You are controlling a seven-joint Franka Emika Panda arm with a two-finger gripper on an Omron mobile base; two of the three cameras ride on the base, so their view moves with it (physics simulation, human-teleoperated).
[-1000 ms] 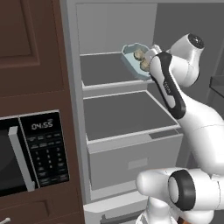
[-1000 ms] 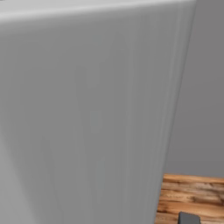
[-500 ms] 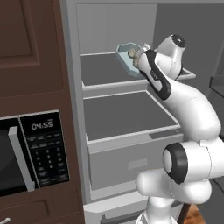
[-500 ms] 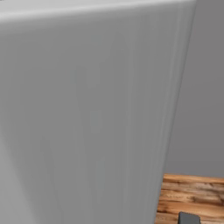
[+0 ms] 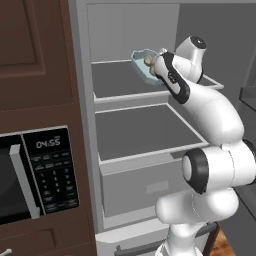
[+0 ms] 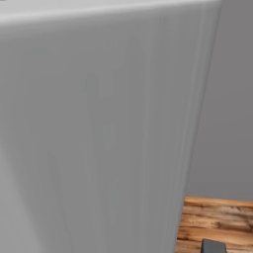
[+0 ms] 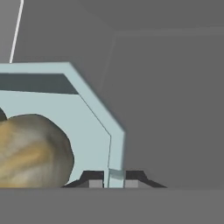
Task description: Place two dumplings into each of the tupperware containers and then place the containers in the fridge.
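The gripper (image 7: 108,183) is pinching the rim of the pale blue-teal container (image 5: 144,66), holding it just above the upper shelf (image 5: 117,80) inside the open fridge (image 5: 132,130), tilted, with dumplings sitting in it. Bare shelf stretches to the left and back toward the rear wall. The lower shelf (image 5: 140,131) below lies open too.
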